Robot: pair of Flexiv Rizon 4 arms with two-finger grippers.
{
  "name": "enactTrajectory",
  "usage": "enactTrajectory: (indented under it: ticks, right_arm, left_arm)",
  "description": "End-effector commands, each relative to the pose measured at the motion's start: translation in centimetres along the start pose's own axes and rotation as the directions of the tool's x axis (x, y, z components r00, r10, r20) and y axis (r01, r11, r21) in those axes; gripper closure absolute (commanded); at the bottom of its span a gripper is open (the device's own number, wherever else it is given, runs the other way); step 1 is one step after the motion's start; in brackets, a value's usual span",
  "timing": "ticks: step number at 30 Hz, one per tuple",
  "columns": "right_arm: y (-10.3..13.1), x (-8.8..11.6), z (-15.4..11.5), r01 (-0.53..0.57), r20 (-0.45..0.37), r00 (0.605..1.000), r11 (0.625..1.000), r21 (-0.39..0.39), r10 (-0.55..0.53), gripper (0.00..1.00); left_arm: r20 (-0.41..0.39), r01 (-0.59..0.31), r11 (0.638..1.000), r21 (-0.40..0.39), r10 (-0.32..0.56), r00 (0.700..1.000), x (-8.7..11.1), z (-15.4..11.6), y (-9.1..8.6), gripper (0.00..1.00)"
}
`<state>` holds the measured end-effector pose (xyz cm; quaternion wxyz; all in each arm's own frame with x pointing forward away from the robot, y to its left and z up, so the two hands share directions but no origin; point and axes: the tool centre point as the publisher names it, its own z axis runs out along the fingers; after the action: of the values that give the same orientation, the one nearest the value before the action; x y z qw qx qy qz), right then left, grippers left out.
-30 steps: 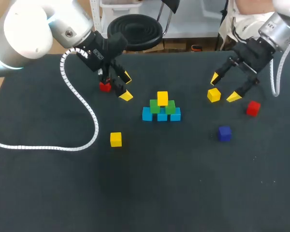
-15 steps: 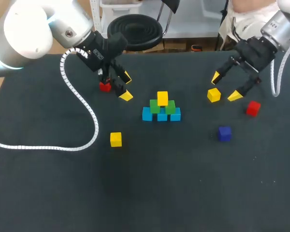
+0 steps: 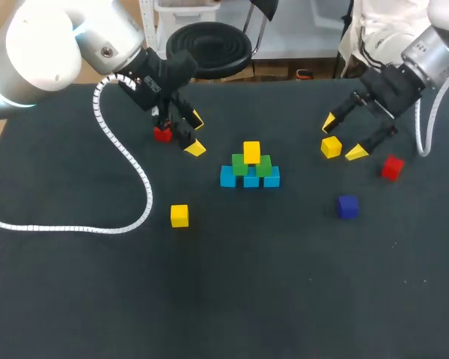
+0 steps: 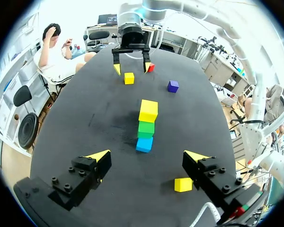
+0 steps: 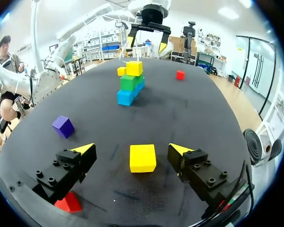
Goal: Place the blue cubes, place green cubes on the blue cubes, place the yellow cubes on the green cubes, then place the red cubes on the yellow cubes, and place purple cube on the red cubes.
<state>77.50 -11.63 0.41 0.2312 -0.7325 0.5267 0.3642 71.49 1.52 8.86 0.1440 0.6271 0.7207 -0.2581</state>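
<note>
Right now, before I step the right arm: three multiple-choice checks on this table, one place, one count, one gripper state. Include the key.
1. The yellow cube by the right gripper is:
A) lifted in the air
B) on the table, between the open fingers
C) on top of the pile

2. Yellow cubes in view:
A) one
B) two
C) three

3. The left gripper is:
A) shut on a cube
B) open, holding nothing
C) pressed down on the pile

Key:
1 B: the right wrist view shows the cube flat on the table, with a gap to each finger.
2 C: one tops the pile, one is by the right gripper, one lies alone.
3 B: the left wrist view shows the fingers spread wide with nothing between them.
</note>
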Motion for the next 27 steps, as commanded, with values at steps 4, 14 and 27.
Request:
enactTrajectory:
  ticks: [4, 14, 27]
  right_arm:
    - [0.1, 0.5, 0.2, 0.001, 0.002, 1.000, 1.000, 0.005, -0.001, 0.00]
    - [-0.7, 0.4, 0.6, 0.003, 0.000, 1.000, 1.000, -0.010, -0.003, 0.17]
    - [-1.3, 0.1, 1.2, 0.000, -0.016, 1.000, 1.000, -0.016, 0.000, 1.00]
  left_arm:
    - [0.001, -0.002, 1.000, 0.000, 0.002, 1.000, 0.1, 0.0, 0.0, 0.00]
    - [0.001, -0.002, 1.000, 0.000, 0.002, 1.000, 0.1, 0.0, 0.0, 0.00]
    - [0.001, -0.002, 1.000, 0.000, 0.002, 1.000, 0.1, 0.0, 0.0, 0.00]
